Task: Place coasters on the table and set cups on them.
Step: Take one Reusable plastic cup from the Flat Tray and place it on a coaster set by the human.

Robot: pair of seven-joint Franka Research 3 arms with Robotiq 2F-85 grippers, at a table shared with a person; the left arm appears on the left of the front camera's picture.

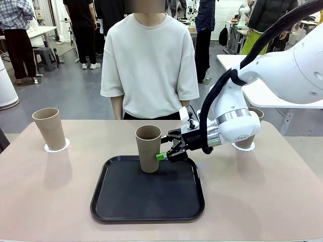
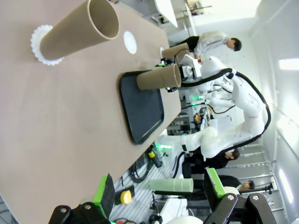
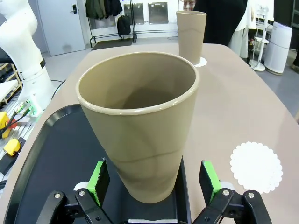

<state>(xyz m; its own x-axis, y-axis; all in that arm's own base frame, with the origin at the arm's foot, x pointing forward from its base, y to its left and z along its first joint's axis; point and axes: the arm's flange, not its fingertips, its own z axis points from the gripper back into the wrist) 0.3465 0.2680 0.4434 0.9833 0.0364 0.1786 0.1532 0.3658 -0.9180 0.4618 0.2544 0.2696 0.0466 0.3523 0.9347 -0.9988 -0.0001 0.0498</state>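
Note:
A tan cup (image 1: 148,148) stands upright on the black tray (image 1: 146,201). My right gripper (image 1: 162,151) is at its right side, open. In the right wrist view the green pads (image 3: 99,175) stand apart on either side of the cup's (image 3: 140,121) lower half, with a gap on both sides. An empty coaster (image 3: 256,166) lies on the table (image 1: 252,191) beside the tray. A second cup (image 1: 49,128) stands on a coaster (image 1: 57,146) at the far left. A third cup (image 1: 251,135) on its coaster (image 1: 244,146) shows behind my right arm. My left gripper (image 2: 159,191) is open, holding nothing.
A person in a white T-shirt (image 1: 149,60) stands at the far edge of the table, hands out of sight. A white table (image 1: 262,93) is at the back right. Bare tabletop lies left and right of the tray.

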